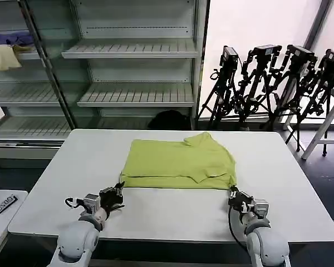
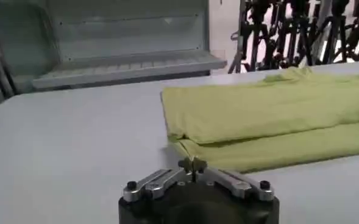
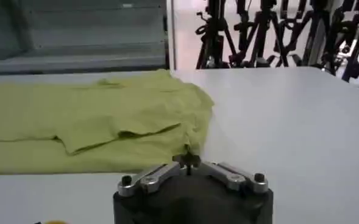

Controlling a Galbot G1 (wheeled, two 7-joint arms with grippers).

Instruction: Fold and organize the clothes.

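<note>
White table (image 1: 278,167) bears one folded T-shirt (image 1: 178,164) (two hands near).

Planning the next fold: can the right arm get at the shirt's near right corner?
Yes. The right tool, shut, is already pinching that corner.
</note>
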